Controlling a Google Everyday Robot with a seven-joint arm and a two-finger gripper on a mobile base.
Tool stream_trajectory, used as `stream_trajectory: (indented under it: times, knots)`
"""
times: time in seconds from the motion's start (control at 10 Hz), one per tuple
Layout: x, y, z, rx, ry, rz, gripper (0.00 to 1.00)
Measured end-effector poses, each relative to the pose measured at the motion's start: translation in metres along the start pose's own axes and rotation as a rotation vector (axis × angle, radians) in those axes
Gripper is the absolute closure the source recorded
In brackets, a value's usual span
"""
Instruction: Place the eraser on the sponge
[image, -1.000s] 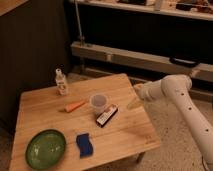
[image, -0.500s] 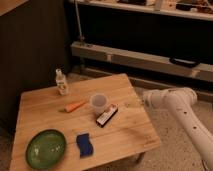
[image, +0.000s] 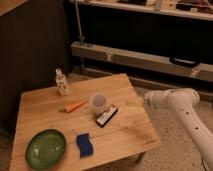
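The eraser is a black oblong block with a whitish face, lying flat on the wooden table just in front of the cup. Nearer the front edge, left of the eraser, lies the small blue sponge, with bare wood between the two. My white arm comes in from the right. At its left end the gripper hovers by the table's right edge, a short way right of the eraser and not touching it.
A translucent cup stands mid-table with an orange carrot to its left. A small bottle stands at the back left, and a round green bowl sits at the front left. Metal shelving runs behind the table.
My arm has drawn back to the right, so the gripper now sits farther from the eraser, by the table's right edge. The objects on the table lie as before.
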Motion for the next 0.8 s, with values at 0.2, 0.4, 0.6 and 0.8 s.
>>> stream_trajectory:
  times: [0.2, 0.4, 0.6, 0.8]
  knots:
    - [-0.001, 0.011, 0.006, -0.006, -0.052, 0.139, 0.2]
    - [0.002, 0.026, 0.013, -0.029, -0.12, 0.408, 0.2]
    - [-0.001, 0.038, 0.014, -0.053, -0.148, 0.617, 0.2]
    - [-0.007, 0.054, 0.01, -0.058, -0.137, 0.849, 0.2]
